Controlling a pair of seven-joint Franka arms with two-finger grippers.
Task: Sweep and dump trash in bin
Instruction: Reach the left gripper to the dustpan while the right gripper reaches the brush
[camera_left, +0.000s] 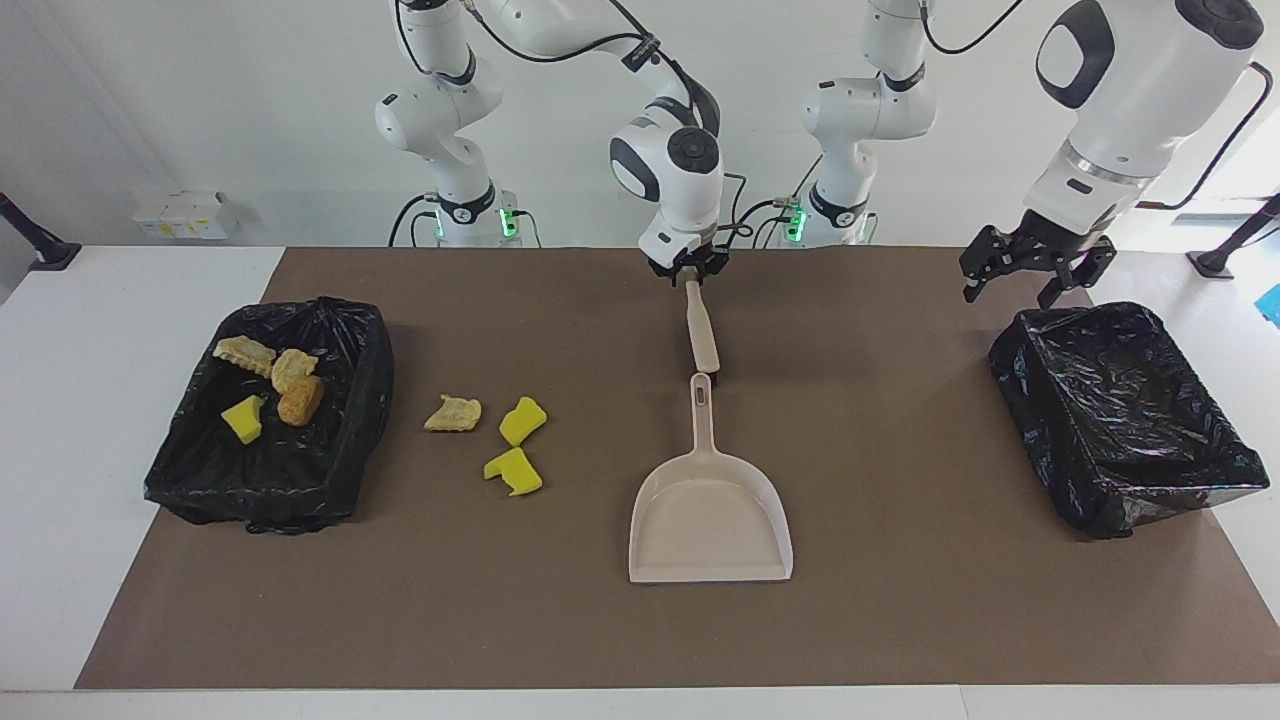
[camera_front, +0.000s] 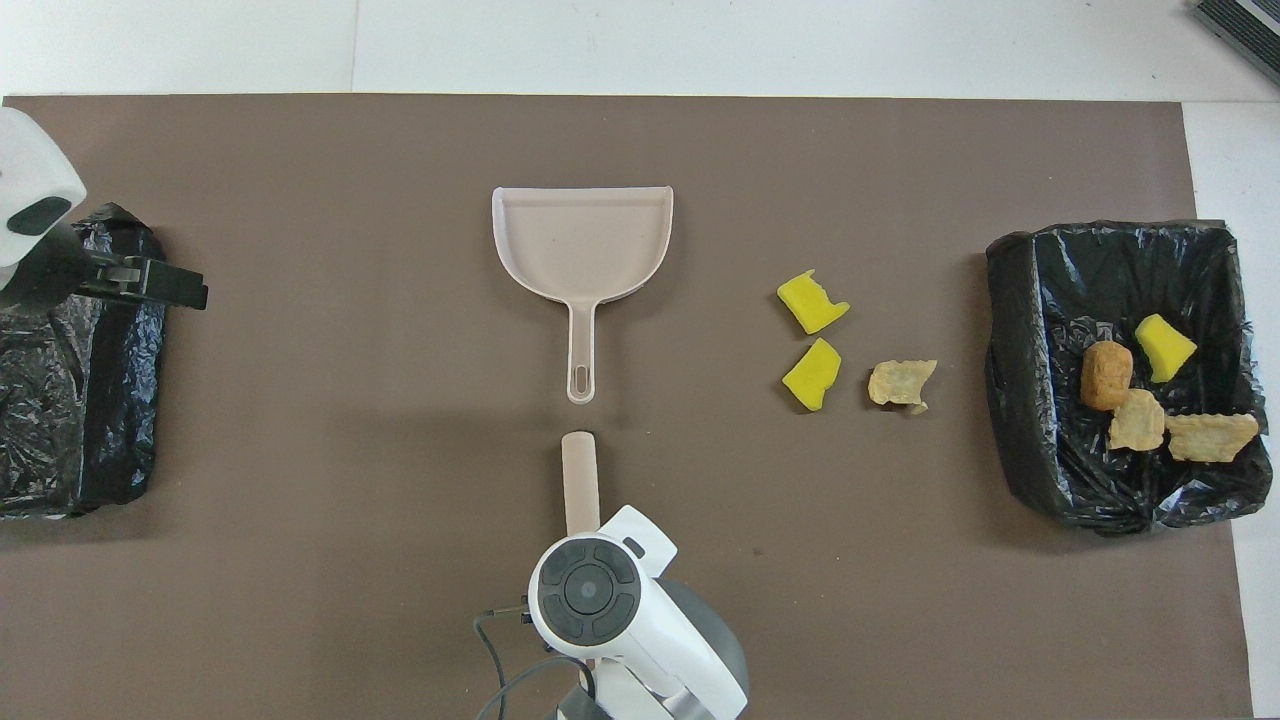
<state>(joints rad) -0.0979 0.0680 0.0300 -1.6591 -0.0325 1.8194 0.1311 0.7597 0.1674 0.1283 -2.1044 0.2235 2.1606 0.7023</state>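
Note:
Three pieces of trash lie on the brown mat: a tan one (camera_left: 453, 413) (camera_front: 902, 383) and two yellow ones (camera_left: 523, 420) (camera_left: 514, 472). Several more pieces (camera_left: 298, 398) (camera_front: 1107, 375) lie in the black-lined bin (camera_left: 370, 370) (camera_front: 1010, 330) at the right arm's end. The beige dustpan (camera_left: 708, 510) (camera_front: 583, 240) lies mid-table, handle toward the robots. My right gripper (camera_left: 690, 275) is shut on the end of a beige brush handle (camera_left: 702, 335) (camera_front: 580, 480). The handle's free end points at the dustpan handle. My left gripper (camera_left: 1008, 292) (camera_front: 160, 285) hangs open over the other bin's edge.
A second black-lined bin (camera_left: 1120, 500) (camera_front: 110, 400) with nothing in it stands at the left arm's end. The brown mat (camera_left: 900, 620) covers most of the white table. Small white boxes (camera_left: 185, 215) sit by the wall.

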